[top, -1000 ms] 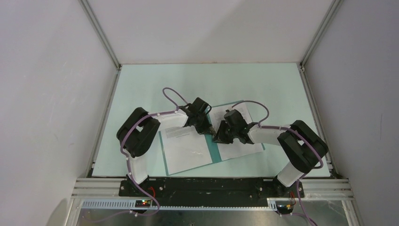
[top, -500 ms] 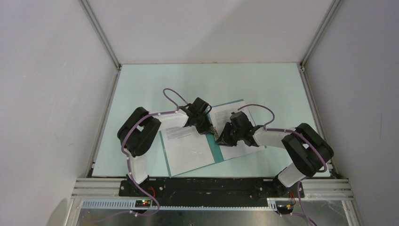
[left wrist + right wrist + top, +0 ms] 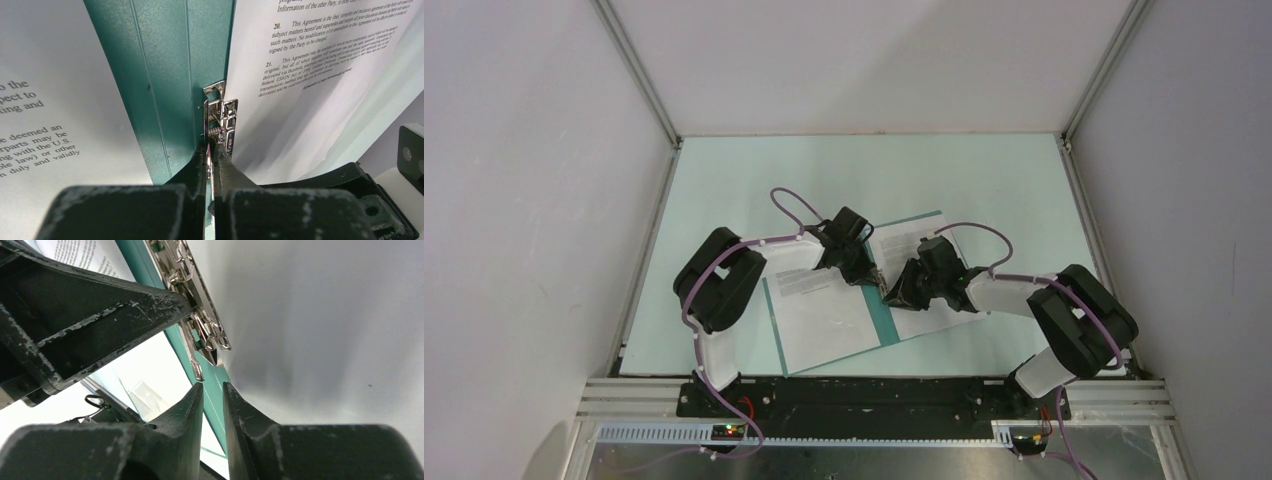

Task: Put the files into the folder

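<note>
The teal folder (image 3: 882,322) lies open on the table, with a printed sheet on its left half (image 3: 819,320) and another on its right half (image 3: 944,320). My left gripper (image 3: 871,277) is shut on the lever of the metal clip (image 3: 220,120) at the folder's spine (image 3: 155,75). My right gripper (image 3: 888,293) faces it from the right. Its jaws (image 3: 212,386) stand a narrow gap apart with nothing between them, just below the clip's lever tip (image 3: 198,374). The right sheet (image 3: 310,65) lies flat beneath the right gripper.
The pale green table mat (image 3: 754,180) is bounded by white walls and aluminium frame posts (image 3: 639,75). The arm bases sit on a black rail (image 3: 874,395) at the near edge. Purple cables (image 3: 789,200) loop above both wrists.
My right arm's elbow has swung to the right and its wrist has turned towards the clip. The folder with its sheets has turned slightly. My left arm has not moved.
</note>
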Tool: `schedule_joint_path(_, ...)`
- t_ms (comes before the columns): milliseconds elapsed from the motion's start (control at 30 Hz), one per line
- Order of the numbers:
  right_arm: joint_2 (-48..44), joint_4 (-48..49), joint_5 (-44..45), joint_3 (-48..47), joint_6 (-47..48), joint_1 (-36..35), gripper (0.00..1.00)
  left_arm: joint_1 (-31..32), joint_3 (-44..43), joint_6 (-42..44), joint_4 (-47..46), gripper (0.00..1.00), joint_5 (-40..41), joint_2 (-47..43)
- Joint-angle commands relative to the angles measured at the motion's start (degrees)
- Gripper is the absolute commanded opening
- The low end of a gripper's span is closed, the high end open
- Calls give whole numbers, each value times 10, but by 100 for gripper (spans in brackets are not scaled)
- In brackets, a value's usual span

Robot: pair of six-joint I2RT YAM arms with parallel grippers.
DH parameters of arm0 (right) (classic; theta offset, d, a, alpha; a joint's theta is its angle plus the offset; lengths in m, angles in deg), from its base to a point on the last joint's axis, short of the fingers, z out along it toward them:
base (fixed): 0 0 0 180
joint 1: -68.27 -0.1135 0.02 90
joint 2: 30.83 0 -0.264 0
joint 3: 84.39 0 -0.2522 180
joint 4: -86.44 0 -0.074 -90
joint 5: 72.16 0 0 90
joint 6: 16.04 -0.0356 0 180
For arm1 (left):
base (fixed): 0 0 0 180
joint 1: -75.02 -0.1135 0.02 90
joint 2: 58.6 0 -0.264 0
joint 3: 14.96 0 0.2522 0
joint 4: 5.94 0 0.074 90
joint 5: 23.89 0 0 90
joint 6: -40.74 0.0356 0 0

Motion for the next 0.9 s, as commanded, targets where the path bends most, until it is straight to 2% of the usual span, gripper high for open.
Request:
schedule_joint_path(0,-31,27,-8,7,-7,1,26,-1,49,24,102,0,95,66)
schedule_joint_path(533,-7,31,38,-3,-9,-3,25,-1,49,25,102,0,90,69)
schedule_joint_path(867,7,25,60,-13,-8,-12,20,-2,49,25,102,0,88,72)
